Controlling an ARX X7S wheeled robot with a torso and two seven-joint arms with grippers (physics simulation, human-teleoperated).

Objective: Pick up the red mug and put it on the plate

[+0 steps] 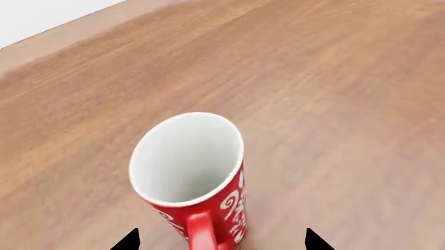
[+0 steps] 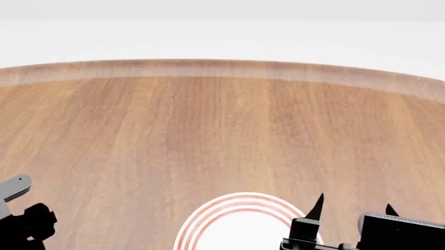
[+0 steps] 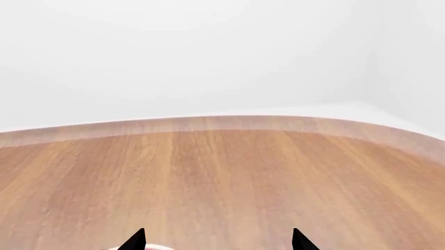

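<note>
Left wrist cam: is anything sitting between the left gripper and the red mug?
Nothing visible. The red mug stands upright on the table, lined up between the open left gripper tips, handle toward the camera, with only bare wood around it.

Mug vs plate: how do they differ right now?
The mug is red outside with white swirls; the plate is white with red rings. The mug stands tall and upright; the plate lies flat and wide. The mug shows only in the left wrist view, the plate mainly in the head view. Both rest on the table.
</note>
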